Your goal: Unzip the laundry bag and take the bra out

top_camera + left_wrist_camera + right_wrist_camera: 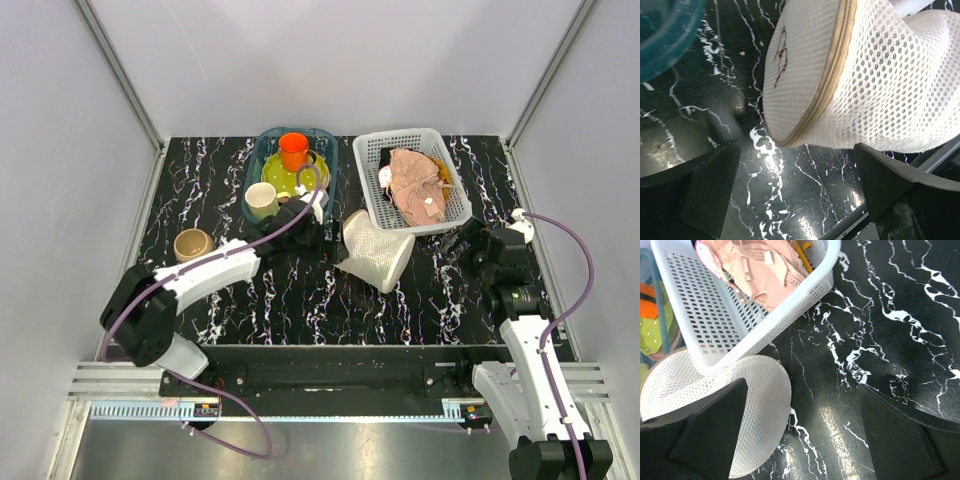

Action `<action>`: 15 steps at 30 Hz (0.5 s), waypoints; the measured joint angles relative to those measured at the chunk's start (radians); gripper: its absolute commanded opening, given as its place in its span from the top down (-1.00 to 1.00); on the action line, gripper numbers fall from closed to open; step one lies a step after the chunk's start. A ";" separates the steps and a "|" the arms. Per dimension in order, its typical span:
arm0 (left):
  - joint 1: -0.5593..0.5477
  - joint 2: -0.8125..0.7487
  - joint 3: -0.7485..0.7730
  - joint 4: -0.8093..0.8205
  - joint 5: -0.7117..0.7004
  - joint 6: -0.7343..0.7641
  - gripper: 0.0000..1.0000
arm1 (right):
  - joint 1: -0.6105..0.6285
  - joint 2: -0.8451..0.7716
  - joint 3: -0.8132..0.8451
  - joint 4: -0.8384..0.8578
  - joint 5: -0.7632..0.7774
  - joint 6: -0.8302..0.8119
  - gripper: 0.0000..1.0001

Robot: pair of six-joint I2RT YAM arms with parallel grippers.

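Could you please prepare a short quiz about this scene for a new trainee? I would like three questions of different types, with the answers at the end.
1. True or false: the laundry bag lies inside the white basket.
2. Which of these lies in the white basket? A) a pink-beige cloth B) an orange cup C) a tan bowl
3. Fill in: the left gripper and the right gripper are both ____ (open or shut).

Key:
1. False. It lies on the table, next to the basket.
2. A
3. open; nothing is between the fingers of either.
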 measured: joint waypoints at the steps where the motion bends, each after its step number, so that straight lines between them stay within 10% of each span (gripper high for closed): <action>1: -0.008 0.034 0.011 0.015 0.002 0.000 -0.72 | 0.000 -0.001 0.000 0.000 -0.007 0.000 -0.99; 6: -0.019 0.170 0.070 0.079 0.042 -0.012 1.00 | 0.000 -0.002 -0.001 0.014 -0.072 0.012 -1.00; 15: -0.116 0.105 0.161 -0.080 -0.060 0.039 1.00 | 0.000 0.002 -0.001 0.028 -0.138 0.011 -1.00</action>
